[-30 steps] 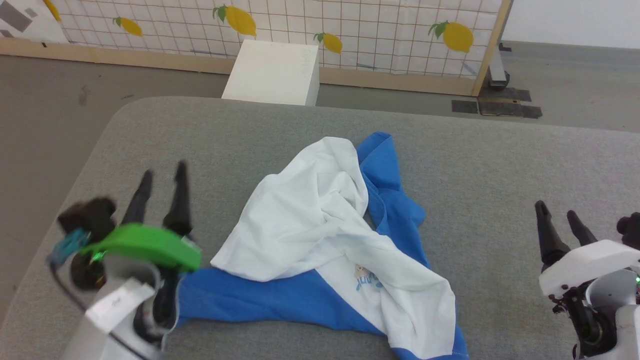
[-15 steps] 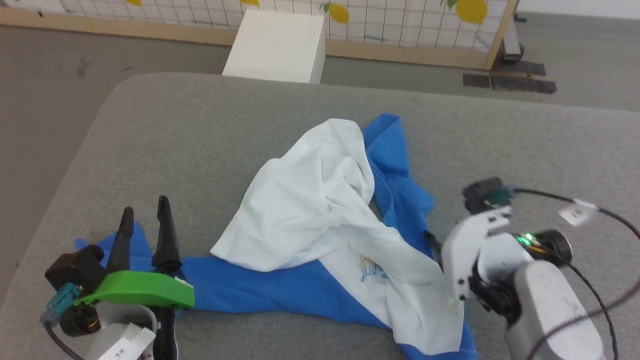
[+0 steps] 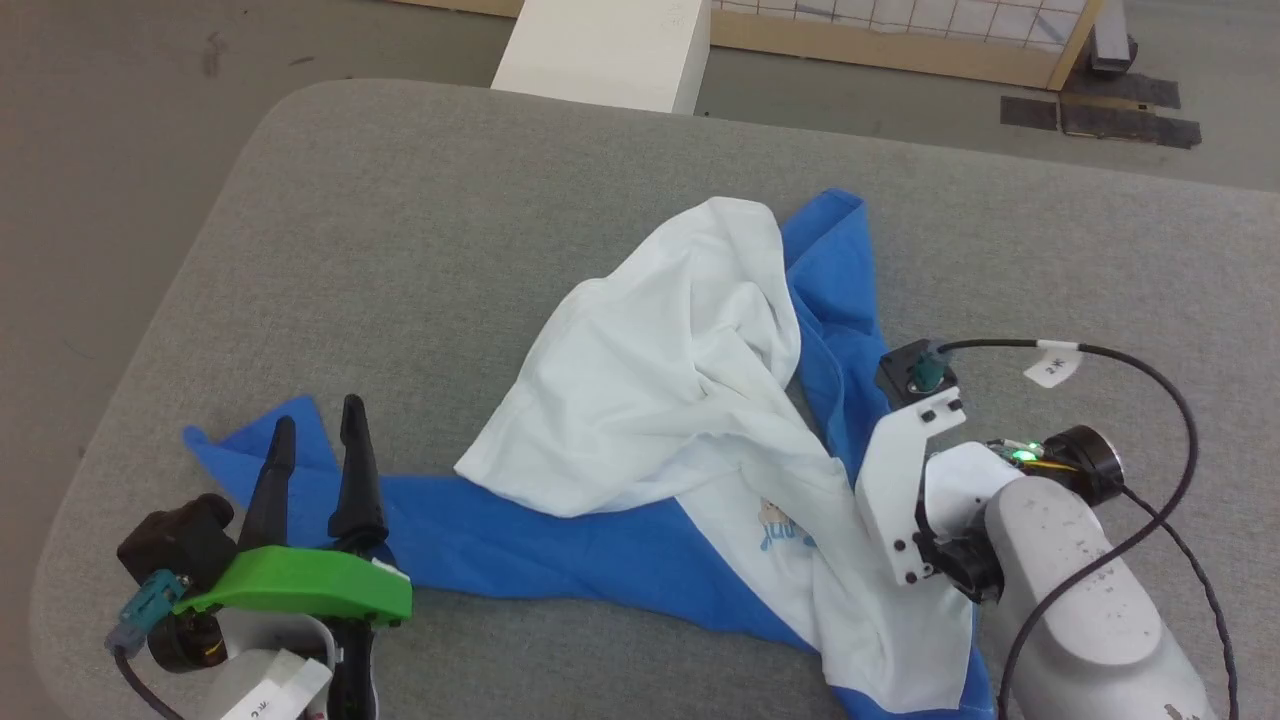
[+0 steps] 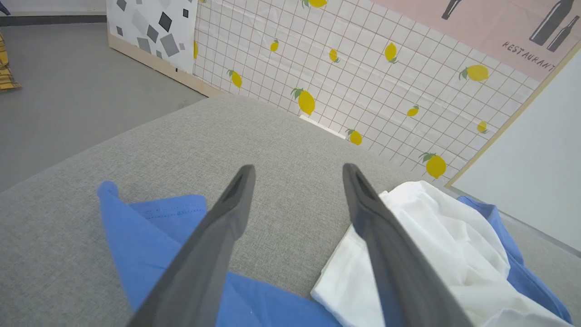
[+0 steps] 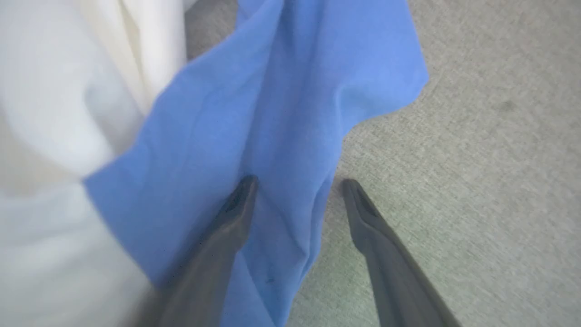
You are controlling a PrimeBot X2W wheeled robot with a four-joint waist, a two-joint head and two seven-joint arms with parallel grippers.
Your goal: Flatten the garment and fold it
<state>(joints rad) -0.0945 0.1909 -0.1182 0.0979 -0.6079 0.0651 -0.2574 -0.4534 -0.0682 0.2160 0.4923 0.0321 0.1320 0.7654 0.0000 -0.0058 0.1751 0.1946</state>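
The garment (image 3: pixel 680 370) lies crumpled in the middle of the grey table (image 3: pixel 400 250): a white body, with one blue sleeve (image 3: pixel 480 530) stretched out to the left. My left gripper (image 3: pixel 318 415) hovers open over that sleeve's cuff end. In the left wrist view the left gripper (image 4: pixel 297 169) holds nothing, with the blue sleeve (image 4: pixel 150 227) under one finger and the white cloth (image 4: pixel 435 236) to the right. My right wrist (image 3: pixel 910 480) points down at the garment's right side. The right gripper (image 5: pixel 298 182) is open, its fingers astride the edge of a blue fold (image 5: pixel 272 113).
A white box (image 3: pixel 610 45) stands on the floor past the table's far edge. A lemon-print partition (image 4: pixel 363 68) stands behind it. The table's rounded left edge (image 3: pixel 150 330) is near my left arm. A black cable (image 3: pixel 1150 370) loops off the right wrist.
The head camera has tipped down. My right arm has swung in from the lower right and turned down onto the garment's blue edge. The left gripper has drawn back over the sleeve end.
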